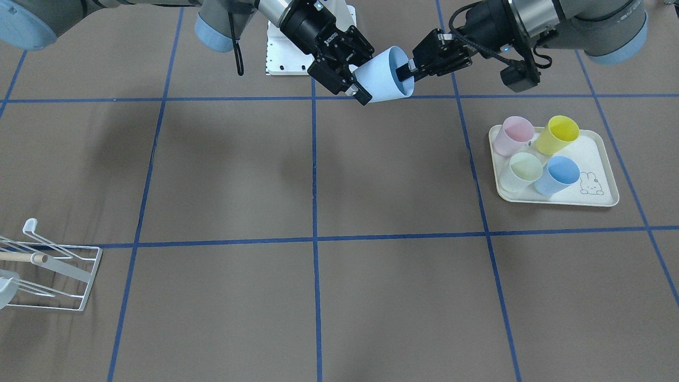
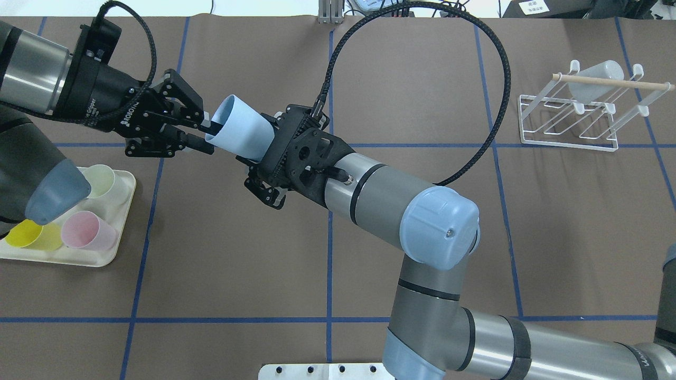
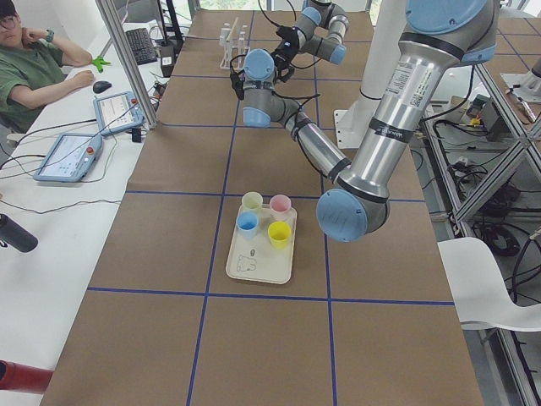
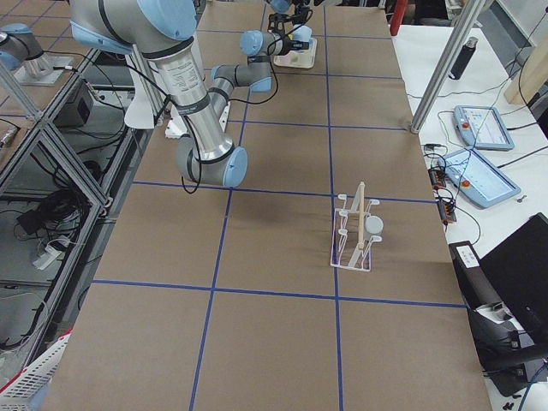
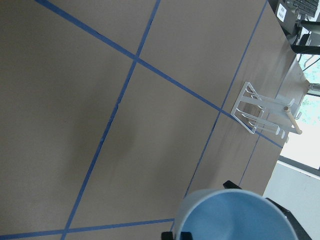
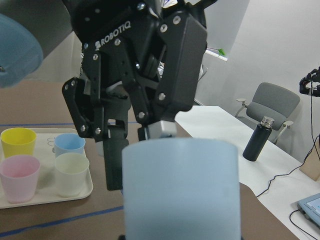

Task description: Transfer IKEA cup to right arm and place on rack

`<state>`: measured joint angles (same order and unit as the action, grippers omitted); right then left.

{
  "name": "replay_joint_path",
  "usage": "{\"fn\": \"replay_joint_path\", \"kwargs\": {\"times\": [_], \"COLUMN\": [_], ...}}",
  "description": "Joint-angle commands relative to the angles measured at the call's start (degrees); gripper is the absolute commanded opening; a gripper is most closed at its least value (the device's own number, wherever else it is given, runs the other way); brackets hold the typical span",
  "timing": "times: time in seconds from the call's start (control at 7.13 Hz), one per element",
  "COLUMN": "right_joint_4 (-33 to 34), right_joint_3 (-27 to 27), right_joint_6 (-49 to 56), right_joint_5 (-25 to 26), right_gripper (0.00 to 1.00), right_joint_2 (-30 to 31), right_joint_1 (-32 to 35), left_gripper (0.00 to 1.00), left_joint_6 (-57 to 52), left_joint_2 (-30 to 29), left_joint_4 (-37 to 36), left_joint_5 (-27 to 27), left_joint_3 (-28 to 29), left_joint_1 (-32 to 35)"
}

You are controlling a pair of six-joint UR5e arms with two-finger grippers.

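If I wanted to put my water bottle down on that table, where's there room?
The wide brown middle between the tray and white rack is bare, as is the edge away from the robot. Crowded: the tray's four cups, and where the left gripper and right gripper meet at the light blue cup.

table (image 1: 371,297) — brown cover, blue tape grid | wall (image 6: 280,40) white | grey chair (image 6: 272,102) | white desk (image 3: 51,220)

1. Wide open tabletop (image 1: 398,297) between tray (image 1: 594,154) and rack (image 2: 568,145).
2. On the rack, a wooden rod (image 2: 612,83) spans the top, with a white cup (image 2: 594,74) beneath it on the far side. The near prongs (image 2: 607,108) are uncovered.
3. On the tray, four cups (image 1: 556,176) crowd one end. The rabbit end is open.
4. In mid-air near the robot's base, left claw (image 1: 406,71), right claw (image 1: 371,74) and blue cup (image 1: 382,87) meet, blocking that spot.
5. The right arm's cable (image 2: 496,68) loops out toward the rack side.
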<state>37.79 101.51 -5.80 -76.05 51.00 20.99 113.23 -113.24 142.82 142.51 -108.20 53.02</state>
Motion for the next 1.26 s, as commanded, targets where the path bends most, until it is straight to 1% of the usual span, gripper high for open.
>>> {"fn": "replay_joint_path", "kwargs": {"times": [0.0, 0.14, 0.28, 0.56, 0.7, 0.84, 0.98, 1.12], "right_joint_4": [-0.1, -0.1, -0.2, 2.0, 7.0, 14.4, 23.5, 31.7], "right_joint_3": [0.0, 0.2, 0.5, 0.7, 1.6, 4.3, 7.4, 10.3], "right_joint_6": [0.0, 0.0, -0.6, -1.2, -1.9, -2.4, -2.4, -2.4], "right_joint_5": [-0.1, 0.0, 0.0, 0.0, 0.0, 0.0, 0.0, -0.1], "right_gripper": [0.56, 0.56, 0.56, 0.56, 0.55, 0.55, 0.55, 0.55], "right_joint_2": [0.1, 0.1, -0.3, -0.3, -0.3, -0.3, -0.3, -0.2], "right_joint_1": [0.1, 0.2, 0.5, 2.3, 3.5, 4.2, 5.3, 6.6], "left_gripper": [1.0, 1.0, 1.0, 1.0, 1.0, 1.0, 1.0, 1.0], "left_joint_6": [-0.9, -1.0, -2.4, -13.8, -19.0, -26.2, -31.9, -36.7], "left_joint_2": [-0.1, 0.0, 0.5, 7.1, 9.9, 12.9, 15.7, 18.9], "left_joint_4": [-0.1, 0.0, -0.1, -0.3, -0.3, -0.2, -0.3, -0.3], "left_joint_5": [0.6, 0.6, 0.7, -0.1, -0.2, -0.3, -0.7, -4.4], "left_joint_3": [0.0, 0.1, 0.6, 0.6, 0.4, 0.1, 0.4, 0.6], "left_joint_1": [0.2, 0.6, 2.6, 5.6, 7.7, 9.9, 11.1, 11.7]}}
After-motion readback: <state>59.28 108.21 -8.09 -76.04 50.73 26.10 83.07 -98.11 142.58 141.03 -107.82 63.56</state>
